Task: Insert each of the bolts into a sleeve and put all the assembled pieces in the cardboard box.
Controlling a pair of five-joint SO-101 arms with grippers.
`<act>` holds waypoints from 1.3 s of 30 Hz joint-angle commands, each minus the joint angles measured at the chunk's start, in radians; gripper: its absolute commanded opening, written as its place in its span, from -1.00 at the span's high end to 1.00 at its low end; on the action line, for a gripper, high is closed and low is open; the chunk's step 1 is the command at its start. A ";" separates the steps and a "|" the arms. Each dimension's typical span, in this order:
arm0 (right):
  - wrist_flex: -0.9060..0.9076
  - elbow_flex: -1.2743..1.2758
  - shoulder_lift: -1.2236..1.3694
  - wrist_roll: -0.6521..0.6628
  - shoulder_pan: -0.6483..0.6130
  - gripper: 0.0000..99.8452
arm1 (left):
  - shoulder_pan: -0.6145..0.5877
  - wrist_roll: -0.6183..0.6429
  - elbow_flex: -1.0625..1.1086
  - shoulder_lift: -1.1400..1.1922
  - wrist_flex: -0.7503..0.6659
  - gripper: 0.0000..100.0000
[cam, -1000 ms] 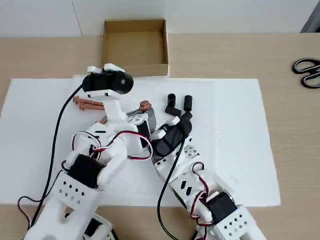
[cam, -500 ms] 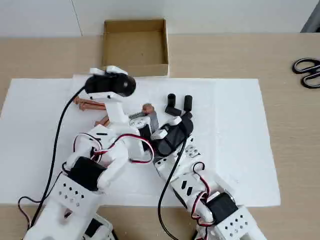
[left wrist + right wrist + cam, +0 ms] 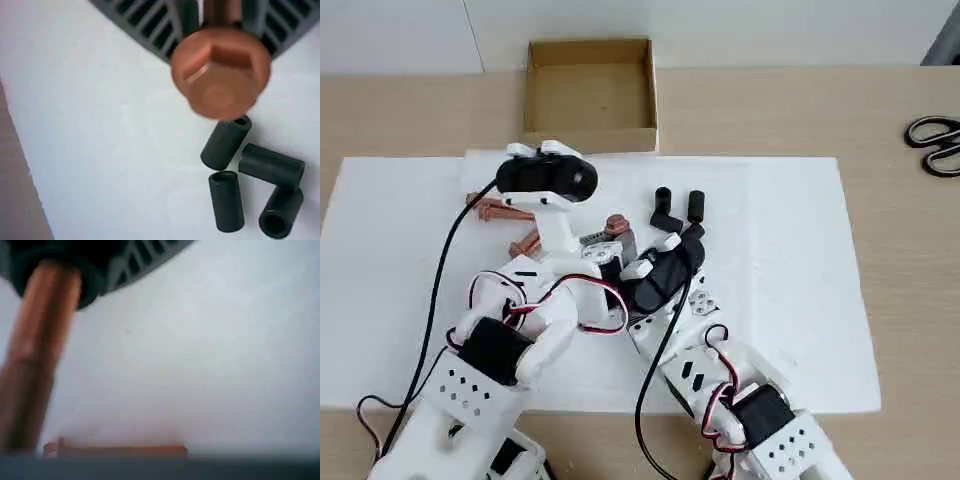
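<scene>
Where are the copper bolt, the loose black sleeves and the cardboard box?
Bolt (image 3: 220,75), left wrist view: on its hexagonal head.
Loose sleeves (image 3: 226,200), left wrist view: on the side of one sleeve.
Cardboard box (image 3: 590,95), high view: on its bare floor.

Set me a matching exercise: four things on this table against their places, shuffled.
Things:
1. cardboard box
2. scissors
3. loose black sleeves
4. bolt seen head-on

Places:
A. in the left gripper
B. lying on the white sheet
C. on bare wood, past the sheet's far long edge
D. on bare wood, beside the sheet's short edge

Pairs: 1-C, 2-D, 3-B, 4-A
</scene>
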 commanded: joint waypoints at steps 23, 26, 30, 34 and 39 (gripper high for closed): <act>-0.021 -0.014 -0.012 -0.003 -0.004 0.99 | 0.020 -0.110 0.036 -0.023 -0.008 0.99; -0.021 -0.014 -0.012 -0.003 -0.004 0.99 | 0.020 -0.086 0.036 -0.023 0.014 0.99; -0.021 -0.014 -0.012 -0.003 -0.004 0.99 | 0.020 -0.057 0.039 -0.023 0.021 0.99; -0.021 -0.014 -0.012 -0.003 -0.004 0.99 | 0.018 -0.052 0.027 -0.023 0.029 0.99; -0.021 -0.014 -0.012 -0.003 -0.004 0.99 | 0.011 0.034 0.016 -0.054 0.080 0.99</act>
